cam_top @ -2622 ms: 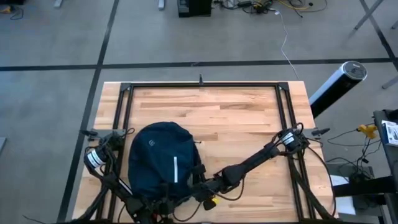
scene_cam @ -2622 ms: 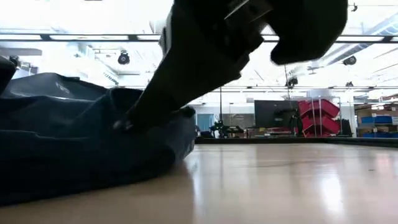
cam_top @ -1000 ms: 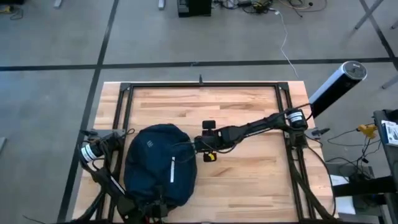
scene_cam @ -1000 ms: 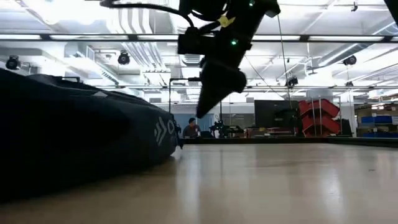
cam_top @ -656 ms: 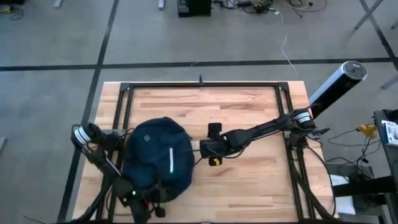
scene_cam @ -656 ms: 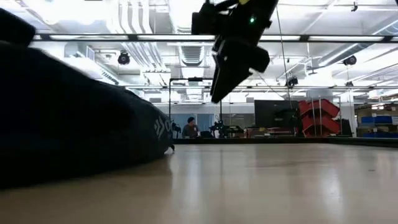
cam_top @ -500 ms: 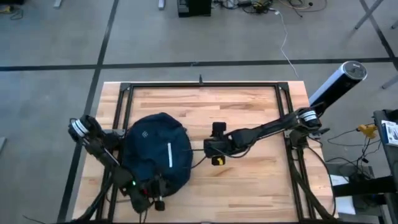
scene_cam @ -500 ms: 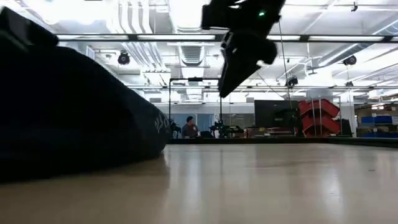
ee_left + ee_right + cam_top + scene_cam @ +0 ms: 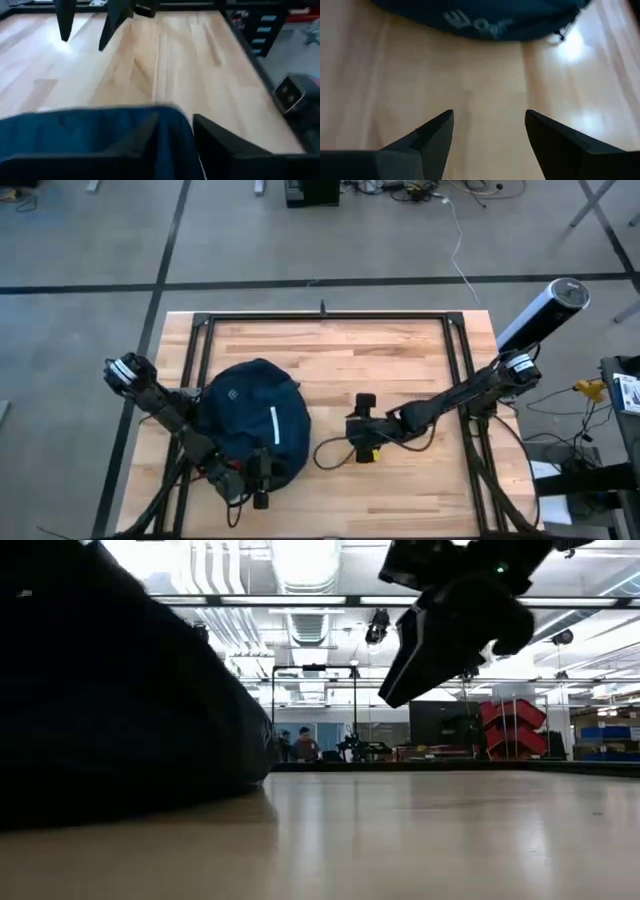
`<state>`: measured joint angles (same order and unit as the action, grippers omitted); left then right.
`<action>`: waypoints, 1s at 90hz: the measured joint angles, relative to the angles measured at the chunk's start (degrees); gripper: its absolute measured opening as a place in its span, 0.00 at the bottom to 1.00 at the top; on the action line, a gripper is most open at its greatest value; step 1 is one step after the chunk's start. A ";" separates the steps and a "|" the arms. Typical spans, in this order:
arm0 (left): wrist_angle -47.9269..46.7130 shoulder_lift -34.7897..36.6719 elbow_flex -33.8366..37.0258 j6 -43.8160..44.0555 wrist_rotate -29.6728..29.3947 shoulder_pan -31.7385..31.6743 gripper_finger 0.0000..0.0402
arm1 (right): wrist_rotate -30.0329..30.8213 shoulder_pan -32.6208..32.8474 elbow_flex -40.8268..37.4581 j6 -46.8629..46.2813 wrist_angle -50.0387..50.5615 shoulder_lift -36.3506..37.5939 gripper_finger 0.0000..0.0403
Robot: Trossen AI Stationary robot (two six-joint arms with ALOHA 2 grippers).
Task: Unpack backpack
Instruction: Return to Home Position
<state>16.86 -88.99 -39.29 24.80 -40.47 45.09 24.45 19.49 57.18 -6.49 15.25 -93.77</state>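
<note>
the backpack [image 9: 240, 415], a rounded, floppy mound of dark navy fabric with a short white stripe [image 9: 274, 426] along its top, sits on the left half of the pale, glossy plank table [image 9: 400, 350]. the left gripper [image 9: 176, 120] is at the bag's near edge, jaws narrow and pinched on a soft fold of the fabric. the right gripper [image 9: 489, 119] hangs over bare wood just right of the bag, its tapered dark jaws spread wide, holding nothing
</note>
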 joint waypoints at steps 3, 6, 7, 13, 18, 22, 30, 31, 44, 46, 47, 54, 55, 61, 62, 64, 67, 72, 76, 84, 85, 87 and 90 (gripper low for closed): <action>-0.45 0.00 -0.44 0.03 1.64 -0.75 0.37 | -0.36 0.48 -0.17 0.02 -0.37 0.10 0.57; -0.95 0.00 -0.77 0.01 3.05 -1.52 0.42 | -0.48 1.01 -0.29 0.14 -0.91 0.15 0.57; -1.26 0.00 -0.89 0.00 3.33 -1.76 0.43 | -0.48 1.16 -0.30 0.24 -1.12 0.15 0.57; -2.40 0.31 -1.17 -0.79 3.94 -3.38 0.52 | -0.48 2.21 -0.43 1.41 -2.37 0.15 0.56; -2.68 1.09 -1.24 -1.92 4.00 -4.99 0.59 | -0.48 3.07 -0.80 2.70 -3.16 0.33 0.56; -2.86 2.20 -1.27 -2.91 4.00 -6.21 0.63 | -0.48 3.57 -1.48 4.04 -4.01 0.65 0.56; -3.17 4.88 -1.17 -5.28 4.00 -8.77 0.68 | -0.74 4.13 -4.04 6.13 -5.52 2.63 0.55; -3.38 5.28 -1.16 -5.56 4.00 -9.08 0.68 | -0.73 4.12 -4.40 6.22 -5.62 2.96 0.54; -5.23 10.66 -0.68 -9.32 3.98 -13.50 0.68 | -0.40 3.61 -10.54 6.98 -7.95 9.36 0.52; -5.21 11.46 -0.51 -9.94 3.97 -14.27 0.68 | -0.40 3.51 -11.66 7.33 -8.72 10.65 0.52; -5.22 11.87 -0.42 -10.25 3.95 -14.63 0.68 | -0.41 3.48 -12.24 7.43 -9.01 11.35 0.52; -5.37 14.49 0.30 -12.16 3.57 -17.27 0.66 | -0.42 3.15 -16.08 8.01 -11.33 16.40 0.51; -5.33 14.84 0.42 -12.42 3.54 -17.66 0.65 | -0.42 3.14 -16.63 8.05 -11.70 17.18 0.50; -5.35 17.28 1.61 -13.64 3.51 -19.87 0.63 | -0.43 2.95 -20.04 8.76 -13.79 21.93 0.50; -5.36 17.73 1.86 -13.77 3.49 -20.23 0.63 | -0.40 2.86 -20.65 8.91 -14.22 22.72 0.50; -5.35 18.65 2.37 -13.93 3.49 -20.99 0.62 | -0.42 2.82 -21.73 9.23 -15.12 24.24 0.50; -5.11 20.17 3.30 -14.05 3.49 -22.05 0.61 | -0.40 2.79 -23.27 9.87 -16.50 26.86 0.49; -4.56 22.93 4.90 -14.53 3.44 -23.56 0.60 | -0.40 2.74 -25.95 11.21 -18.30 31.26 0.50; -3.00 25.13 6.36 -15.44 3.21 -24.50 0.58 | -0.46 2.38 -27.82 12.25 -19.17 34.86 0.49; 1.65 29.80 9.62 -18.50 2.18 -26.40 0.54 | -0.48 0.74 -31.20 13.31 -19.14 42.46 0.49; 2.41 30.32 9.98 -18.89 2.21 -26.70 0.54 | -0.46 0.45 -31.54 13.38 -19.13 43.39 0.49; 3.80 31.37 10.70 -19.56 2.29 -27.32 0.53 | -0.44 -0.13 -32.18 13.40 -19.16 45.25 0.48; 5.75 32.92 11.95 -20.31 2.60 -28.41 0.52 | -0.51 -1.01 -33.13 13.42 -19.21 48.04 0.48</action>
<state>22.61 -56.07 -27.33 4.49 -37.87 16.68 23.94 18.48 24.05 6.93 -3.96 -45.73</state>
